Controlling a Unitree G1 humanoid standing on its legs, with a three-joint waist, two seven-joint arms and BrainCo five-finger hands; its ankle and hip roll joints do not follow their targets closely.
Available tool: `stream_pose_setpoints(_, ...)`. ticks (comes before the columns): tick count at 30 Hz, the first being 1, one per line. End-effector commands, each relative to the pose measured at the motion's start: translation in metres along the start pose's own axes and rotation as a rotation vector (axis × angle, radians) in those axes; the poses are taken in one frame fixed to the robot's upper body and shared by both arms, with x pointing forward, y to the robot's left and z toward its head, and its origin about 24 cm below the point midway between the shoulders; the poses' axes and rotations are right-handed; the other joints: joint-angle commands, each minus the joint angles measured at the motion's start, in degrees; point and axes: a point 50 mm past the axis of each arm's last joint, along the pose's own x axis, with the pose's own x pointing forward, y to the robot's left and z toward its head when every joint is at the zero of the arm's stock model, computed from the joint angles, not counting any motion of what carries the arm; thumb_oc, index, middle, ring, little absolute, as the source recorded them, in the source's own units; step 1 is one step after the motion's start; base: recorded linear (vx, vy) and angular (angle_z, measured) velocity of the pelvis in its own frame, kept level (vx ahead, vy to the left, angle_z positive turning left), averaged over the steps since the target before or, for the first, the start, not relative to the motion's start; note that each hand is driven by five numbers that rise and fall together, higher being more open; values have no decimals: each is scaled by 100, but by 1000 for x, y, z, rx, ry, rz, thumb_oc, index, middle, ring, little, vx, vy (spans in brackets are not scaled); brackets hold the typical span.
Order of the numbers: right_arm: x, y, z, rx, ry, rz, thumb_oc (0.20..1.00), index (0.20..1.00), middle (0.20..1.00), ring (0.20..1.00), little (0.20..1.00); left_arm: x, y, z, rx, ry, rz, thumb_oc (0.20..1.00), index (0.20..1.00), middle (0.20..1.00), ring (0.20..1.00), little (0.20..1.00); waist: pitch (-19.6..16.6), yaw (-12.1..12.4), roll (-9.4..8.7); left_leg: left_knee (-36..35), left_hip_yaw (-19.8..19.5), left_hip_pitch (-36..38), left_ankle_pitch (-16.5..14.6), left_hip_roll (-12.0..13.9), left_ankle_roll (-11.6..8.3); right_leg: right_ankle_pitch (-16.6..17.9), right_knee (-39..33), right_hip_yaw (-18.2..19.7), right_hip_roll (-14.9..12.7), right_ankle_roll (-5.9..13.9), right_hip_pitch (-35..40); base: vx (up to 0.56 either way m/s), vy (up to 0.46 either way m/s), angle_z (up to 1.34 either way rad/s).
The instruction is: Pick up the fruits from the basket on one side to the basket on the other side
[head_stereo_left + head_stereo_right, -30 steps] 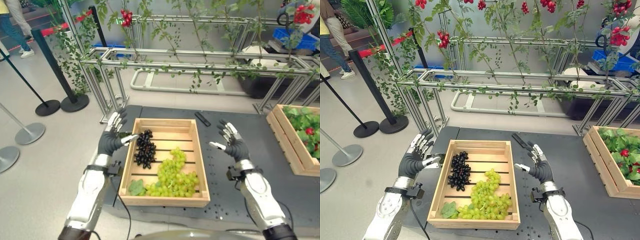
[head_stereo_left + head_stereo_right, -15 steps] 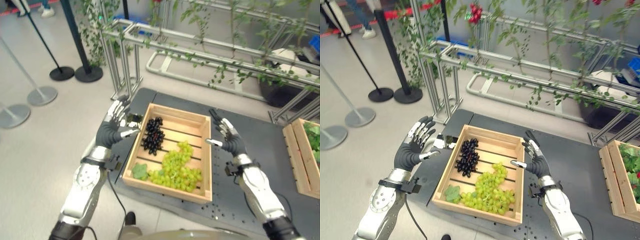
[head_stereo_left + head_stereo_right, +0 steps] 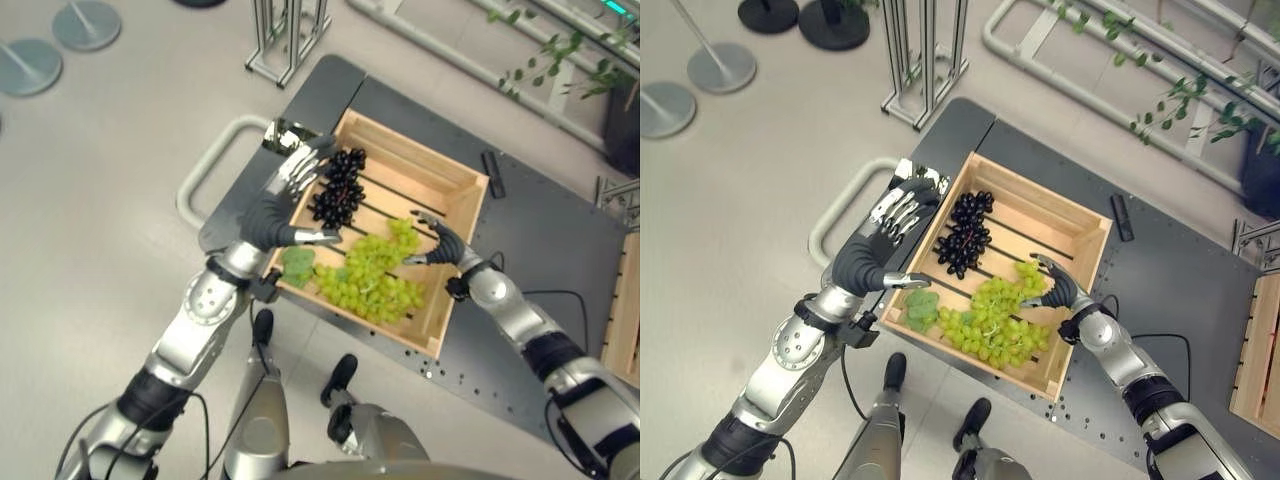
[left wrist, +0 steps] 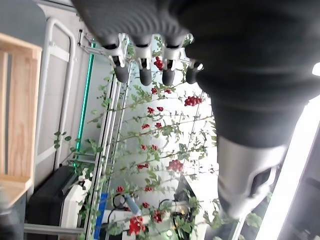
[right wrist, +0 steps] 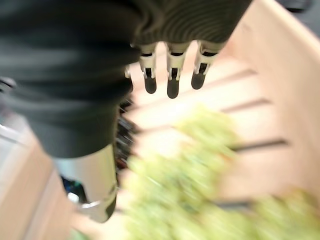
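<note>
1. The right hand (image 3: 1055, 288) is spread open and empty, just above the green grapes (image 3: 990, 320) beneath its fingers. This looks like the reach step; next it must drop and curl round the bunch.
2. Further off, the left hand (image 3: 875, 255) hovers open and empty over the crate's (image 3: 1080, 222) rim, black grapes (image 3: 963, 235) beside its fingertips.

Right hand (image 5: 170, 75) over green grapes (image 5: 200, 165)

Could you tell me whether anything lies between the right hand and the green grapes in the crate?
Nothing visible does. The right hand, open, hovers over the wooden crate just above the green grapes; between them lies only air.
</note>
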Motion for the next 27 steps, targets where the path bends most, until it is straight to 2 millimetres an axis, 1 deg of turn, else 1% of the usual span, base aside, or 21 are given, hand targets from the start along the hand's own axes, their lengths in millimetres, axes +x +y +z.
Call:
stream_pose_setpoints(1,0,-15,2,-147,-24,-26,1000,1000,1000,1000,1000,10,-5,24,-24,-165,-9,1000,1000,1000,1000,1000,-98,65,53,254,-72,-185,-149,256,-225,7,499,-71,-526,516,-344,-48,32,3)
stream_pose_setpoints(3,-2,-18,-12,-166,42,-31,1000,1000,1000,1000,1000,14,-10,23,-35,-173,-15,1000,1000,1000,1000,1000,-3,81,85,270,-93,-251,-140,248,-213,7,538,-113,-547,515,-412,-45,25,0)
stream_pose_setpoints(4,0,-20,-15,-208,63,-25,1000,1000,1000,1000,1000,15,-13,23,-41,-175,-19,1000,1000,1000,1000,1000,43,87,106,283,-102,-289,-138,245,-208,9,556,-124,-548,515,-448,-65,26,0)
stream_pose_setpoints(5,2,-23,-14,-250,62,-27,1000,1000,1000,1000,1000,17,-15,23,-42,-178,-23,1000,1000,1000,1000,1000,105,83,136,295,-109,-335,-134,246,-199,12,581,-115,-558,518,-510,-46,15,2)
stream_pose_setpoints(6,2,-23,-14,-250,62,-27,1000,1000,1000,1000,1000,17,-15,23,-42,-178,-23,1000,1000,1000,1000,1000,105,83,136,295,-109,-335,-134,246,-199,12,581,-115,-558,518,-510,-74,35,2)
stream_pose_setpoints(7,4,-27,-16,-287,85,-42,1000,1000,1000,1000,1000,21,-17,23,-34,-183,-25,1000,1000,1000,1000,1000,185,56,191,325,-97,-431,-129,234,-184,24,623,-100,-575,523,-633,-52,38,1)
stream_pose_setpoints(8,6,-28,-15,-305,89,-50,1000,1000,1000,1000,1000,22,-17,23,-35,-188,-22,1000,1000,1000,1000,1000,186,36,212,335,-87,-492,-127,234,-182,27,641,-89,-582,523,-714,-57,49,-1)
stream_pose_setpoints(11,11,-31,-10,-434,76,-39,1000,1000,1000,1000,1000,24,-17,26,-29,-207,-9,1000,1000,1000,1000,1000,186,12,229,335,-62,-603,-118,237,-179,28,681,-44,-586,519,-890,-12,20,-2)
stream_pose_setpoints(12,11,-32,-9,-435,76,-40,1000,1000,1000,1000,1000,24,-17,26,-29,-208,-8,1000,1000,1000,1000,1000,186,7,230,336,-62,-607,-117,237,-178,27,685,-43,-587,518,-896,0,0,0)
stream_pose_setpoints(13,14,-36,-7,-517,77,-54,1000,1000,1000,1000,1000,25,-19,26,-40,-212,-2,1000,1000,1000,1000,1000,186,-9,234,337,-62,-707,-104,233,-180,40,695,-42,-601,524,-1001,0,0,0)
stream_pose_setpoints(15,15,-45,-8,-592,95,-88,1000,1000,1000,1000,1000,26,-19,26,-37,-214,7,1000,1000,1000,1000,1000,186,-8,264,336,-68,-796,-89,216,-179,51,702,-61,-612,534,-1076,0,0,0)
stream_pose_setpoints(18,20,-59,0,-676,86,-172,1000,1000,1000,1000,1000,27,-20,26,-39,-214,23,1000,1000,1000,1000,1000,186,-9,308,338,-88,-918,-70,193,-176,67,710,-87,-621,545,-1180,0,0,0)
stream_pose_setpoints(20,24,-70,13,-754,53,-246,1000,1000,1000,1000,1000,27,-21,26,-33,-212,28,1000,1000,1000,1000,1000,186,-10,341,376,-131,-1042,-73,166,-159,69,744,-99,-648,554,-1289,0,0,0)
stream_pose_setpoints(22,24,-70,13,-754,53,-247,1000,1000,1000,1000,1000,27,-21,26,-32,-213,28,1000,1000,1000,1000,1000,186,-14,342,385,-136,-1053,-75,165,-159,67,750,-103,-650,554,-1295,0,0,0)
stream_pose_setpoints(23,25,-76,18,-797,44,-280,1000,1000,1000,1000,1000,27,-21,26,-31,-210,36,1000,1000,1000,1000,1000,186,-6,358,426,-158,-1132,-89,134,-145,59,778,-125,-659,552,-1334,1,10,3)
stream_pose_setpoints(25,27,-82,27,-831,14,-312,1000,1000,1000,1000,1000,28,-21,26,-26,-211,37,1000,1000,1000,1000,1000,186,-5,373,446,-181,-1196,-95,119,-143,48,807,-144,-669,550,-1393,8,16,8)
stream_pose_setpoints(26,29,-88,34,-837,6,-350,1000,1000,1000,1000,1000,28,-22,25,-26,-207,41,1000,1000,1000,1000,1000,186,7,388,449,-198,-1243,-93,104,-138,52,810,-163,-682,557,-1421,8,15,7)
stream_pose_setpoints(27,29,-89,34,-838,6,-351,1000,1000,1000,1000,1000,28,-22,25,-25,-207,41,1000,1000,1000,1000,1000,186,3,389,451,-201,-1248,-92,103,-137,52,812,-166,-683,557,-1424,5,19,5)
